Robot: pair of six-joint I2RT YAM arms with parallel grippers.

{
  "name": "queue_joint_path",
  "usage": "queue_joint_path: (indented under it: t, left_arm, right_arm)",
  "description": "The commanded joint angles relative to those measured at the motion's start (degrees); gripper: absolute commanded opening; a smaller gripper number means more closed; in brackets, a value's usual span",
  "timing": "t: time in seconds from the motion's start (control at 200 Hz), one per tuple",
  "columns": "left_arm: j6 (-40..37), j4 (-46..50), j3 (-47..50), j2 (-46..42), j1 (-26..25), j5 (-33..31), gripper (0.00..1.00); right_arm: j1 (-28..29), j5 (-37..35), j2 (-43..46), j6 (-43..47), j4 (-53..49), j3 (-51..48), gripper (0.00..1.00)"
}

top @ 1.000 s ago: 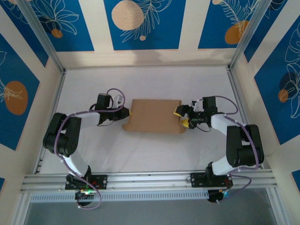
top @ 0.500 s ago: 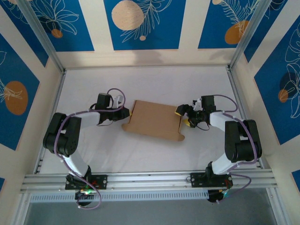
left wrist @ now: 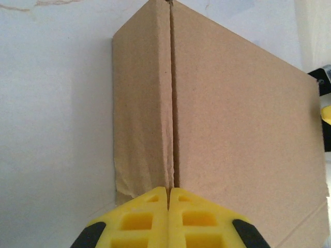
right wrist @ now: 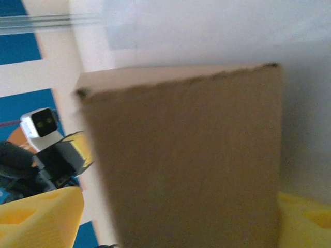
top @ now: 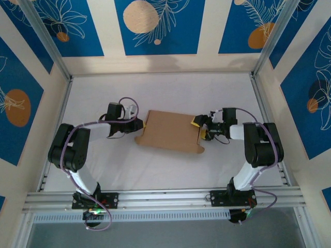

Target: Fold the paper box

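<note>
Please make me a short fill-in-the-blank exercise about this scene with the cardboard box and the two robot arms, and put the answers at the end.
1. The box is made of plain ____ cardboard.
2. The left pincer, at the left end of the box, has its yellow fingers ____.
3. The right pincer is open, and the right end of the box sits ____ its two fingers.

Missing words: brown; shut; between.

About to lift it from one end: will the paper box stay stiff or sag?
Probably stiff: the paper box lies flat with straight edges. Likely light, being thin plain cardboard. It may slide on the smooth table.
</note>
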State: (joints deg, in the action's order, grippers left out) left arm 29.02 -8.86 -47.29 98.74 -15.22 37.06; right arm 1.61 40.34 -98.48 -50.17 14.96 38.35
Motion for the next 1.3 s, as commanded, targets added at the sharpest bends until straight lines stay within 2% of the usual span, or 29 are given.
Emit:
queue_joint_path:
  t: [0.0,0.105,0.165,0.31,0.365,0.45,0.5,0.625,0.71,0.795,0.995,1.141,1.196,1.296]
  left_arm:
    - [0.06,2.63,0.97,2.08,-0.16,0.51,0.0]
    - [0.43,2.67,0.71,1.95,-0.16,0.66,0.0]
    - [0.6,3.11,0.46,1.51,-0.1,0.47,0.03]
    - [-0.71,6.91,-0.44,-3.45,-0.16,-3.28,0.25]
    - [-1.64,9.43,-1.27,-6.58,-0.16,-6.0,0.34]
    - [-3.01,10.73,-2.16,-12.24,-0.6,-9.25,0.43]
    - [-6.96,13.01,-3.18,-16.61,-1.75,-12.27,0.46]
    - [-22.13,19.13,-6.55,-24.5,-8.51,-22.29,0.51]
    - [-29.77,19.19,-6.81,-27.73,-13.76,-25.29,0.57]
    - [-38.68,17.82,-5.04,-30.26,-19.89,-27.86,0.68]
    - [-57.05,15.8,0.21,-31.26,-30.42,-34.66,0.78]
    - [-61.88,13.71,2.26,-30.67,-35.61,-36.97,0.87]
    - [-62.36,12.6,2.58,-30.22,-37.05,-37.51,0.88]
    - [-63.7,8.73,3.57,-28.44,-38.97,-42.11,0.88]
  right_arm:
    - [3.2,9.17,-1.24,-7.09,10.81,-2.3,0.82]
    - [5.49,8.87,1.77,-5.99,8.42,-1.0,0.78]
    - [6.45,5.52,4.27,-2.99,1.57,0.46,0.74]
    - [5.51,-1.97,9.89,0.71,-10.22,1.51,0.61]
    - [4.58,-1.84,11.2,0.07,-11.19,1.29,0.59]
    - [4.19,-1.47,12.16,-0.58,-14.7,1.91,0.56]
    - [4.27,-1.14,12.02,-0.31,-17.49,2.97,0.55]
    - [4.15,0.35,11.47,-1.46,-21.01,4.26,0.54]
    - [4.11,2.16,11.47,-4.15,-20.72,4.48,0.53]
    - [4.19,3.4,11.93,-7.28,-20.33,4.79,0.53]
    - [4.04,5.31,14.5,-13.96,-17.78,4.43,0.53]
    - [4.1,6.64,16.32,-17.5,-15.17,4.17,0.53]
    - [4.11,6.75,16.67,-18.13,-15.01,4.32,0.53]
    - [4.37,7.28,17.0,-20.01,-13.06,3.81,0.53]
